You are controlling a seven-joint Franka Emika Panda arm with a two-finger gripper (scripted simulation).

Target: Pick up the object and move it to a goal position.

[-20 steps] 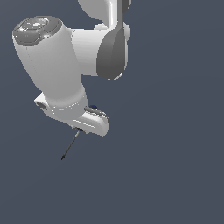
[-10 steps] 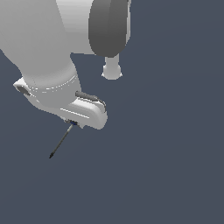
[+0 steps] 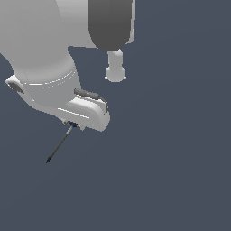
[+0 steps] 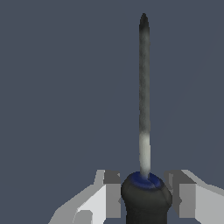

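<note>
In the wrist view the jaws stand a little apart with the black handle of the screwdriver filling the space between them. Each grey fingertip pad sits right against a side of the handle, so the jaws are clamped on the tool at its handle. The gap is no wider than the handle itself.

The screwdriver has a rounded black handle topped by a blue ring where the shaft enters. The shaft is thin and straight, pale and shiny close to the handle, turning darker grey farther out and ending in a dark pointed tip near the top centre of the wrist frame. The lower part of the handle is cut off by the frame's edge.

In the exterior view the screwdriver sits left of centre in the frame. Only its shaft and a speck of blue show below the white hand of the arm; the shaft slants down toward the lower left, its tip free and touching nothing visible. The jaws themselves are mostly hidden under the hand's housing in this view, at about.

The arm's large white and dark grey links fill the upper left of the exterior frame. Behind everything is a plain, flat slate-blue backdrop with no edges, seams or shadows, so I cannot tell whether it is a counter, a floor or open space.
</note>
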